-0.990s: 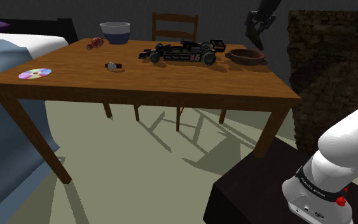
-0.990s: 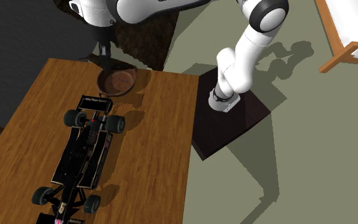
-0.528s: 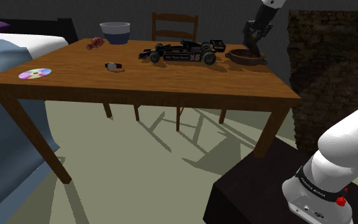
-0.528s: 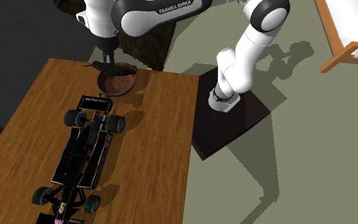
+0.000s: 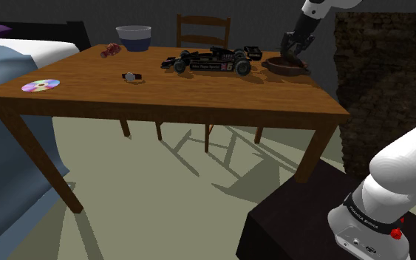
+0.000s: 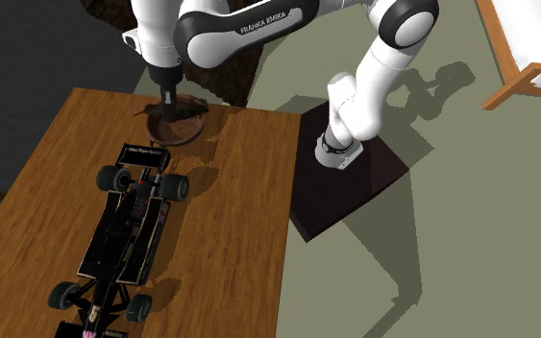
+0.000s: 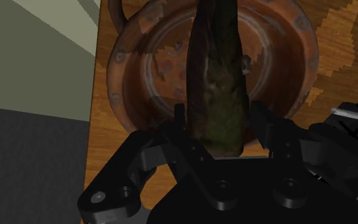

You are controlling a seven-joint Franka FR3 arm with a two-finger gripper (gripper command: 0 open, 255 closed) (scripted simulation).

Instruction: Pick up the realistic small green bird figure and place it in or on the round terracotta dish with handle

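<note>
The all-black two-finger gripper (image 5: 289,53) has come down from well above the round reddish-brown dish with a handle (image 5: 296,71). In the shoulder view its tips now stand about level with the dish's rim. The mottled dark green bird figure (image 7: 215,83) clasped between its fingers has come down with it, over the bowl. In the second exterior view, the white arm (image 6: 249,24) has swung further in over the corner of the wooden desk (image 6: 230,211).

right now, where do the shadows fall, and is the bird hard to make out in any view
Shoulder view: dim, with chair and table shadows streaking the floor. Second exterior view: the arm throws a long shadow across the floor beyond the stand. Wrist view: the bird figure in the pincer reads dark, murky green-brown against the brighter dish.
</note>
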